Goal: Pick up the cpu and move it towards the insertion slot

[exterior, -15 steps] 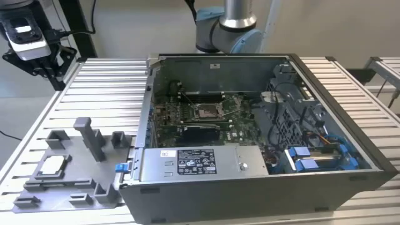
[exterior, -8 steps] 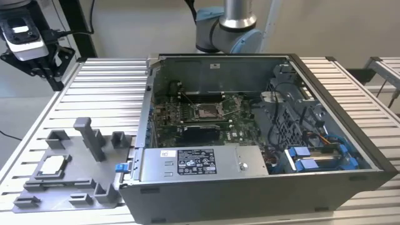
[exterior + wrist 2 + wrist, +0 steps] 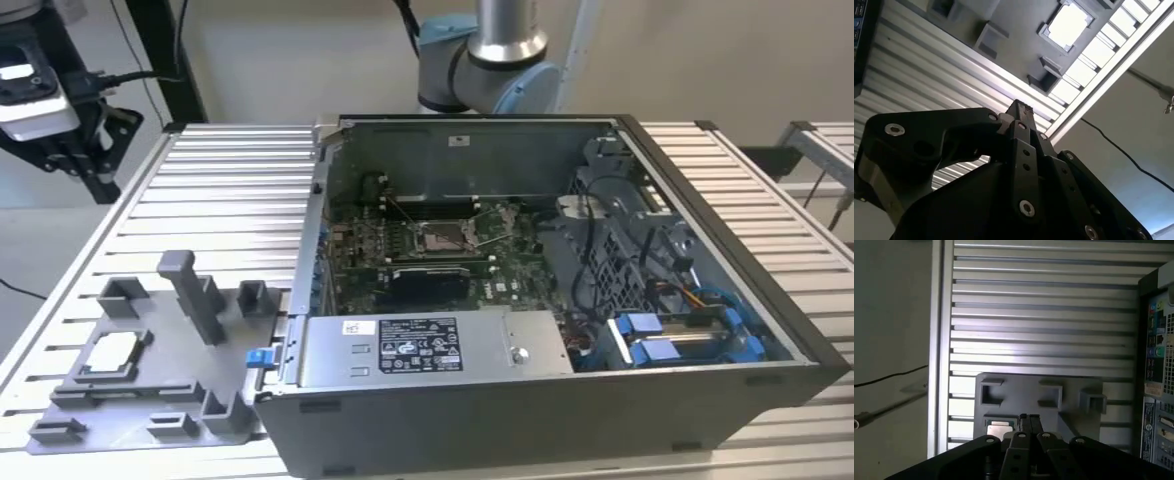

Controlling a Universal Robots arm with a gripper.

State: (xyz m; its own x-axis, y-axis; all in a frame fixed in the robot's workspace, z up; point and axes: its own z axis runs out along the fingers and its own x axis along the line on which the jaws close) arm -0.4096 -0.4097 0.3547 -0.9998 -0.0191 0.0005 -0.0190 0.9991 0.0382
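Soft daylight, wrist views dim, cpu (image 3: 1068, 22) glaring

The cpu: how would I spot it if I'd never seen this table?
Find the big open computer case on the slatted table. Beside it, on the exterior view's left, lies a grey plate with blocks sticking up. The cpu is the small flat square lying on that plate, pale silvery-white where its neighbours are dull grey.
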